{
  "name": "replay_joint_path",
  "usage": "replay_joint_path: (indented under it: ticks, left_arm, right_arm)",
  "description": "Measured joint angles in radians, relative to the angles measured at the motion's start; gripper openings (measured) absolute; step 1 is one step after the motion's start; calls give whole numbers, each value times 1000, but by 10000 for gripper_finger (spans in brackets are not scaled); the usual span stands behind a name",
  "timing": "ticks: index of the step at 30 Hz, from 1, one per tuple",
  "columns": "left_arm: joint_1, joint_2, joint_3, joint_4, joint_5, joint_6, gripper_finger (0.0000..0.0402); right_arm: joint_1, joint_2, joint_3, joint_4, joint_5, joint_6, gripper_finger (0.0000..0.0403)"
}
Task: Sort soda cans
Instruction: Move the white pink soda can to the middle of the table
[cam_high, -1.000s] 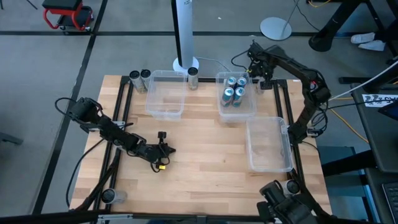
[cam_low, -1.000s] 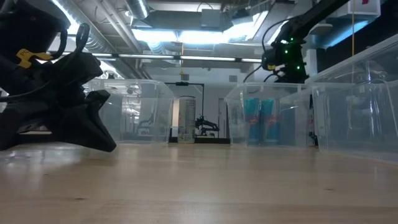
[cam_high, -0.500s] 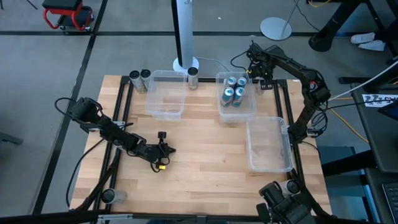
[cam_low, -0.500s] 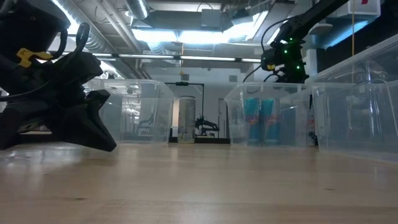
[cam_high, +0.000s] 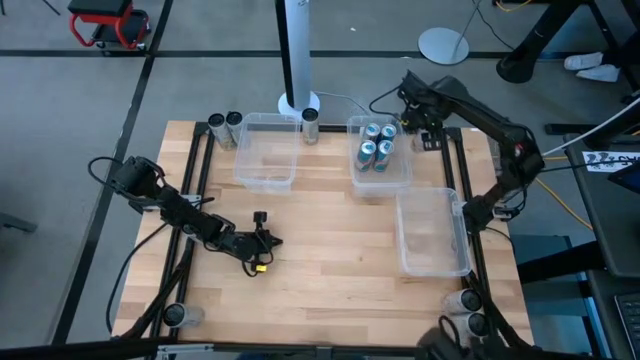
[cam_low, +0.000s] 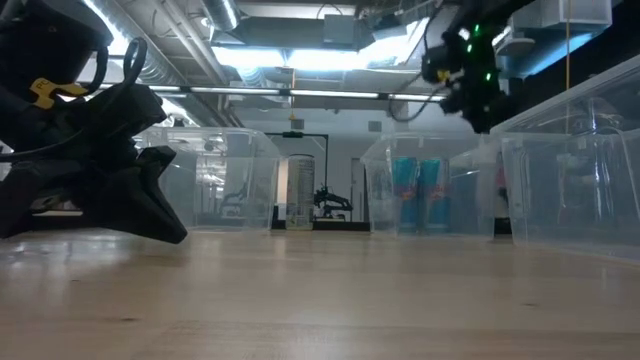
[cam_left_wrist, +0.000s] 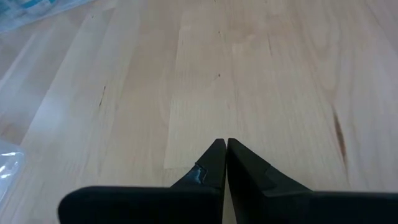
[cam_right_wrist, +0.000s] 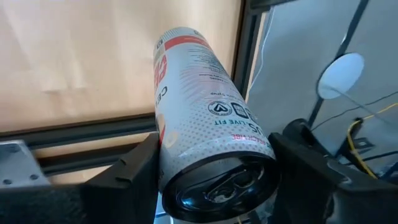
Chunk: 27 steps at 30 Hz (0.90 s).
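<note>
Your right claw grips a white can between both fingers, lifted above the table's far right corner beside the bin of four blue cans. Your left claw rests pinched closed on the table.

We see four cans in the far middle bin, an empty bin to its left, a third bin nearer right, two cans at the table's far left corner.
</note>
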Motion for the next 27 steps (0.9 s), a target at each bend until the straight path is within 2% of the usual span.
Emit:
replay_joint_path:
  ticks: [10,16,23,27]
  left_arm:
    - [-1,0,0,0,0,-22,8]
    - [-26,0,0,-4,0,-22,8]
    - [-51,0,0,-4,0,-22,8]
    - [-56,0,0,-5,0,-22,8]
  right_arm:
    - [240,-115,179,-204,37,195,245]
    - [376,-160,288,-175,-32,261,245]
    - [529,-164,390,-185,-36,319,245]
    - [614,-163,393,-189,-138,335,245]
